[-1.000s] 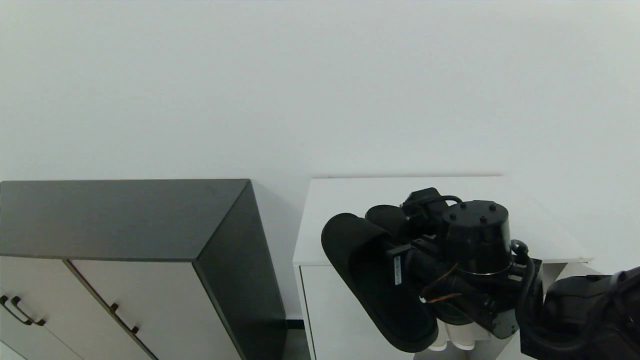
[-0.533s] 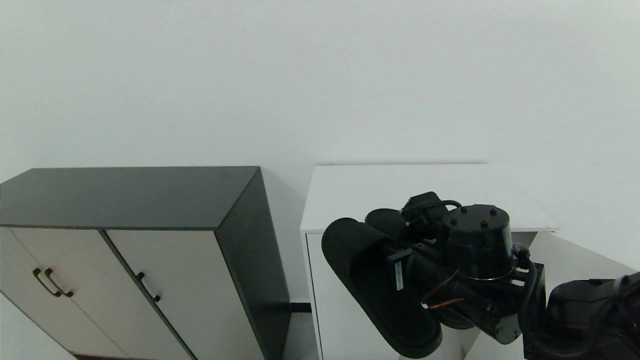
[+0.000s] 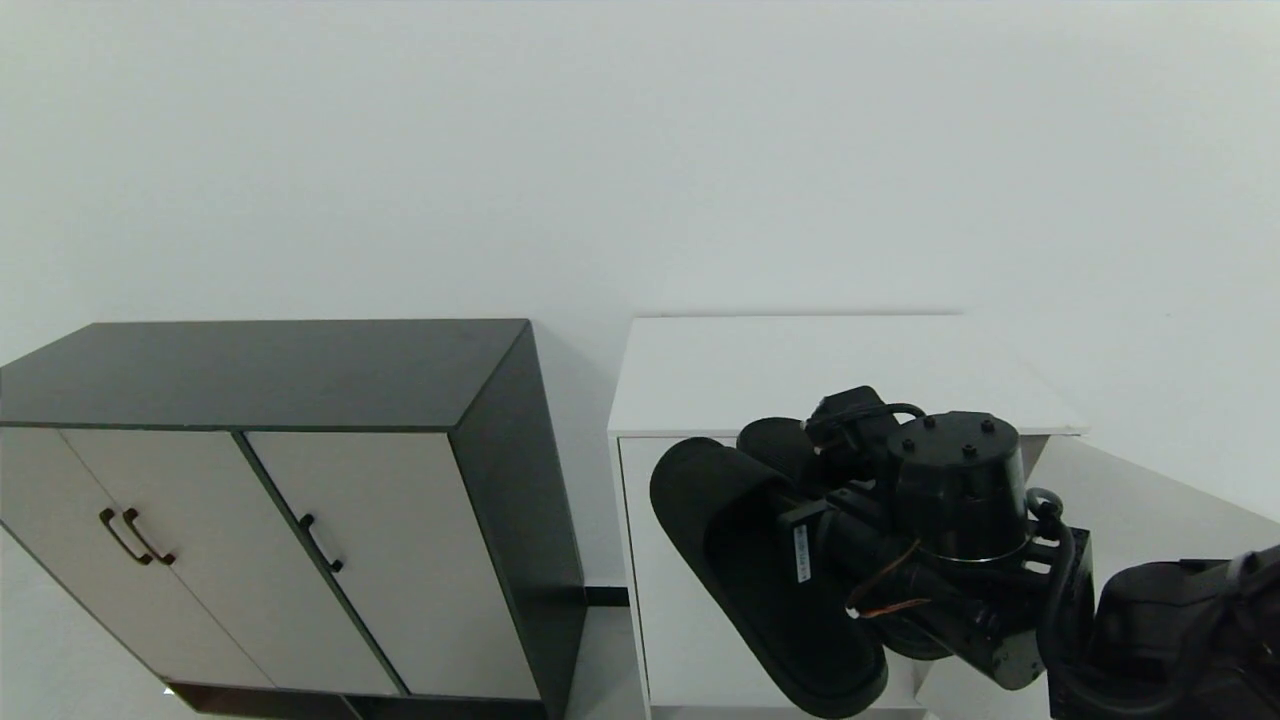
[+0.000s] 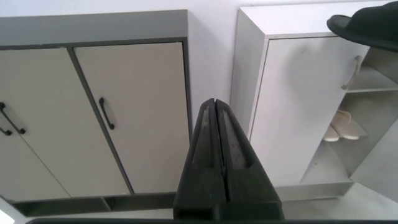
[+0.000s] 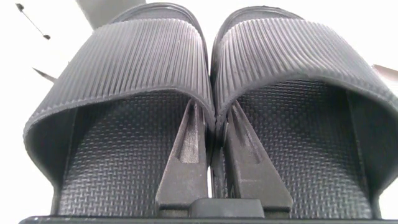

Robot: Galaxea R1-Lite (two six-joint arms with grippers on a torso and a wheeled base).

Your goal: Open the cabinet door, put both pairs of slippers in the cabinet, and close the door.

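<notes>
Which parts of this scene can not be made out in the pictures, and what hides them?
Head view: inside of the white cabinet, hidden behind the black slippers and right arm.
Left wrist view: shelf space beside the white slippers, behind the open door or cut off by the edge.
Right wrist view: anything beyond the right gripper, blocked by the black slippers.

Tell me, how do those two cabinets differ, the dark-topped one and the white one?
The dark-topped cabinet has black top and sides with beige doors, all shut; the white cabinet is white throughout and stands open, showing shelves. Both stand against the wall.
</notes>
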